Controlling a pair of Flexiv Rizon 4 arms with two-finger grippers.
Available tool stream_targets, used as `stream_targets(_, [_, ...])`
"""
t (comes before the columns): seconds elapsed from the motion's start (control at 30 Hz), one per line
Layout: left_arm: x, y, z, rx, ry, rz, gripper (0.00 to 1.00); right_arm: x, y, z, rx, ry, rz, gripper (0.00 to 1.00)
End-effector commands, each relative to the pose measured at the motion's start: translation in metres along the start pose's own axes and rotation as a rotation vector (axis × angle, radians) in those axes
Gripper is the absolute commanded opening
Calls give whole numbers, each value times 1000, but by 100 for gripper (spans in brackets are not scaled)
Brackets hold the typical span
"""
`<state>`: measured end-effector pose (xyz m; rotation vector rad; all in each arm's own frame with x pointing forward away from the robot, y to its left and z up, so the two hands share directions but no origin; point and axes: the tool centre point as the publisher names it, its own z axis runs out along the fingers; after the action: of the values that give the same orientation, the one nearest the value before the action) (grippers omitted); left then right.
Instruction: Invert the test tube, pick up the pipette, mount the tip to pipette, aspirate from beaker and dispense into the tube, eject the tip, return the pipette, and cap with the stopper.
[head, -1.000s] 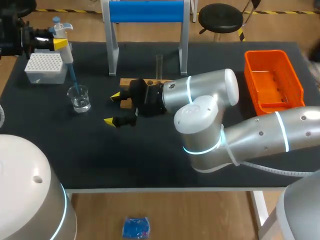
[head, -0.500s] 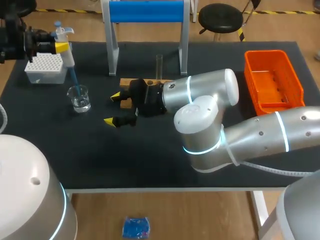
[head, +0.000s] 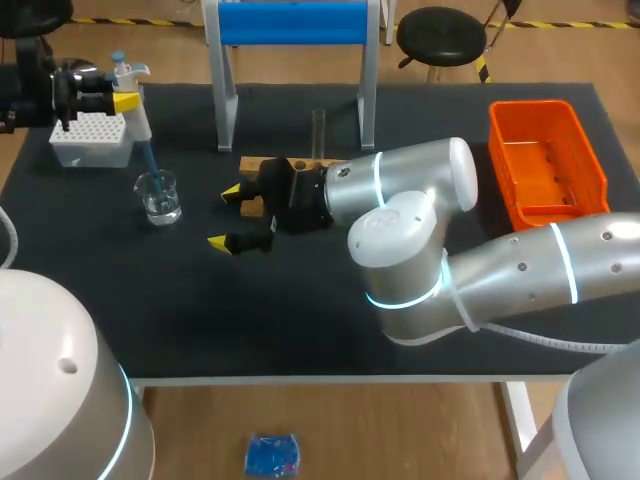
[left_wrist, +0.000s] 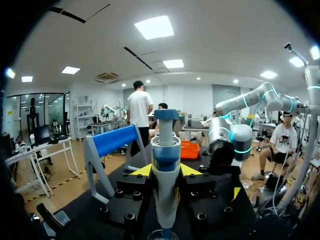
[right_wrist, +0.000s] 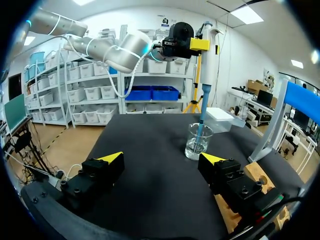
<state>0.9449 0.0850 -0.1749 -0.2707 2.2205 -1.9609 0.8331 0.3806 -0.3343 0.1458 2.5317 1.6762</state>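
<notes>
My left gripper (head: 112, 96) is shut on the white pipette (head: 131, 98) and holds it upright at the far left. The pipette's blue tip (head: 147, 160) dips into the glass beaker (head: 159, 196). In the left wrist view the pipette (left_wrist: 165, 167) stands between the yellow fingertips of the left gripper (left_wrist: 165, 171), with the beaker's rim (left_wrist: 162, 234) just below. My right gripper (head: 226, 217) hangs open over the table's middle, next to the wooden block (head: 262, 165) that holds the upright test tube (head: 319, 133). From the open right gripper (right_wrist: 162, 158), the beaker (right_wrist: 198, 141) and pipette (right_wrist: 207, 47) lie ahead.
A white tip box (head: 90, 136) sits behind the beaker at the far left. A blue-topped rack (head: 292, 24) stands at the back centre. An orange bin (head: 545, 160) is at the right. My right arm's bulky joints cover the table's middle right.
The left gripper with the pipette has shifted slightly, its tip staying in the beaker. The right arm has not moved.
</notes>
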Motion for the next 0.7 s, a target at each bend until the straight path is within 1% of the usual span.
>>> stream_targets(0.03, [-3, 5, 0, 6, 7, -2, 0, -1, 0, -1, -1, 3, 0, 100])
stream_targets(0.27, [-5, 12, 0, 9, 4, -13, 0, -1, 0, -1, -1, 3, 0, 100])
stream_targets(0.7, [-5, 17, 1, 9, 5, -29, 0, -1, 0, -1, -1, 3, 0, 100])
